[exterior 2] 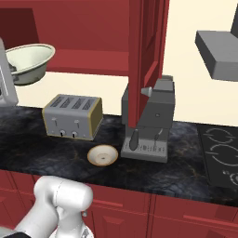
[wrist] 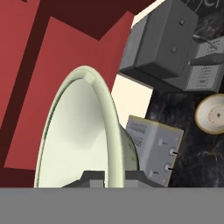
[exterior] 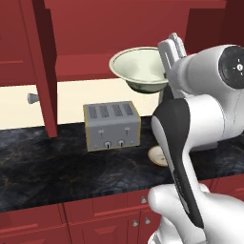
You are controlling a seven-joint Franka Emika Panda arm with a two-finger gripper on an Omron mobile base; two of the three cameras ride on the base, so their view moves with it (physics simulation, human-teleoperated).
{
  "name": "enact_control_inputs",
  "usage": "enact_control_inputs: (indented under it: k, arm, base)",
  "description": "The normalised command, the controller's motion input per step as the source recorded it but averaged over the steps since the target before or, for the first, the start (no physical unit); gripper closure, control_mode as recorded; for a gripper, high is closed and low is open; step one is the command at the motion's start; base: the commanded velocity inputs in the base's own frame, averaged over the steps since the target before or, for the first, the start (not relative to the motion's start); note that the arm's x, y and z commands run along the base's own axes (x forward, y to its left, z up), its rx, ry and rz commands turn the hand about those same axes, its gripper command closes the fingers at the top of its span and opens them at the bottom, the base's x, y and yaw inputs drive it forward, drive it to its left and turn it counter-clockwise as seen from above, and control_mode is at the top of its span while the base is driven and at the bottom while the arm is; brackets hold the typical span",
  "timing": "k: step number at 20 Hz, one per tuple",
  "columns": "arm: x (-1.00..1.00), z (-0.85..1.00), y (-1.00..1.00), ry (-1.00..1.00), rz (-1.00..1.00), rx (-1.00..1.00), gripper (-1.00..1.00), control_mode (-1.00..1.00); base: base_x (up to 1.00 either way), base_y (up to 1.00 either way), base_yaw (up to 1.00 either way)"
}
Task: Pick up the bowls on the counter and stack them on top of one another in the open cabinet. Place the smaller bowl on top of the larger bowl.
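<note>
**A:** Right up close you have the big white arm, and past it your claw is clamped tight on the rim of the larger bowl. See how the rim sits between the two dark tips?

**B:** Yes. So where is that bowl now?

**A:** It is up in the air, high above the counter and the toaster, right in front of the open cabinet. It does not look set down on the red shelf yet.

**B:** So what step are you on?

**A:** I think you are carrying the first bowl in. Next you should move it over the shelf, set it down flat, and only then let go.

**B:** And the other one?

**A:** The smaller bowl waits on the counter, between the toaster and the coffee machine. It goes on top later.

**B:** What does the big bowl look like?

**A:** Wide, deep and cream, with a rim that flares out and some green low on the outside.
</note>
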Motion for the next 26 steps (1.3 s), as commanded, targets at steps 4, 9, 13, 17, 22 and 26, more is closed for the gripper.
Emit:
enact_control_inputs:
  k: [4,9,13,17,22,26]
  arm:
    - [0.19,0.10,0.00,-0.09,0.00,0.00,1.00,-1.00]
    - [0.33,0.06,0.00,-0.02,0.00,0.00,1.00,-1.00]
    - [0.36,0.05,0.00,0.00,0.00,0.00,1.00,-1.00]
    - [0.33,0.05,0.04,-0.01,0.00,-0.01,1.00,-1.00]
    - [0.34,0.02,0.07,-0.01,0.00,0.00,1.00,-1.00]
    - [0.38,0.01,0.08,-0.01,0.00,0.00,1.00,-1.00]
  base:
    - [0.00,0.00,0.00]
    - [0.00,0.00,0.00]
    - [0.00,0.00,0.00]
    - [0.00,0.00,0.00]
    - [0.00,0.00,0.00]
    - [0.00,0.00,0.00]
